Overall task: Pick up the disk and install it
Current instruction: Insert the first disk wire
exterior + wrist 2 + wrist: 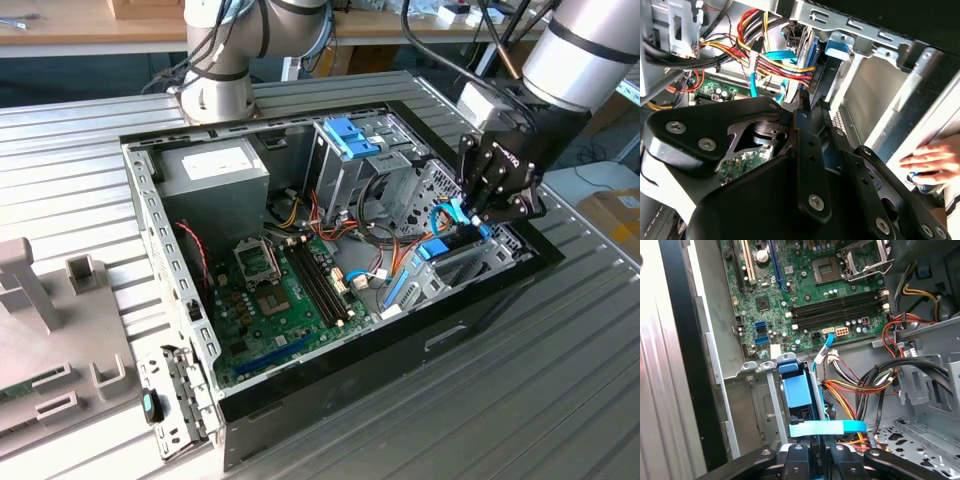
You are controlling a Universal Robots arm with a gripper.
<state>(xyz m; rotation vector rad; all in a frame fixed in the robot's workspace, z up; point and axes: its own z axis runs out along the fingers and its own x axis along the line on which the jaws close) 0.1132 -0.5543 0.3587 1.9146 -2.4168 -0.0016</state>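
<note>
Black gripper (478, 215) low over the open computer case's (250, 405) drive bay, exterior view's right.
Jaws pinched on the light-blue cable at the flat grey disk with light-blue carrier rail (802, 395), standing on edge in the grey metal bay (760, 405) beside the green motherboard (805, 285).

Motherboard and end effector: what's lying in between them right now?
In the exterior view, a tangle of orange, black and blue cables lies between the motherboard and the end effector; the stretch is not bare.

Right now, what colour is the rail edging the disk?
Light blue, clearest in the first wrist view on the disk.
</note>
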